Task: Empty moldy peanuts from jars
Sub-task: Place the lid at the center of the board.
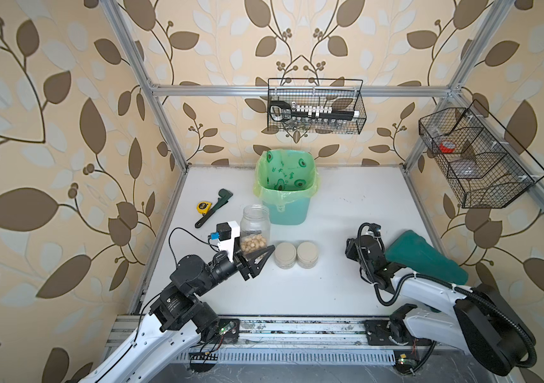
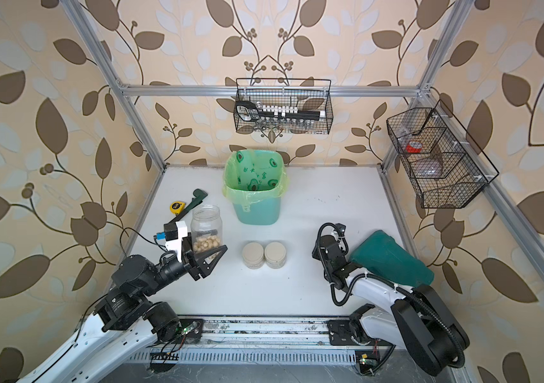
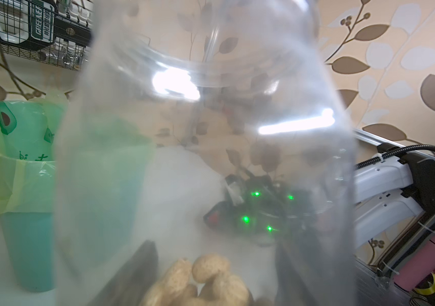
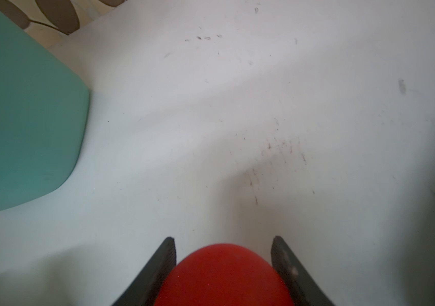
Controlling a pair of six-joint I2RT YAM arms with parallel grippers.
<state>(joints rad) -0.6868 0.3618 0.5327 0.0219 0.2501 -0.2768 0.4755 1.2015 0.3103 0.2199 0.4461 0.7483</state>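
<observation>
top views: both are looking down from high above the near edge, sharing the whole table | left wrist: is peering through the tall jar (very close, blurred) toward the bin | right wrist: is facing down, low over the table, red lid just beneath the lens

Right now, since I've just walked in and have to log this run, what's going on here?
The left gripper is closed around the tall jar, which stands upright with its lid off and the moldy peanuts inside. The right gripper holds the red lid off to the side, near the table. The two short jars sit with lids on, beside the tall one. No peanuts show in the lined bin behind.
</observation>
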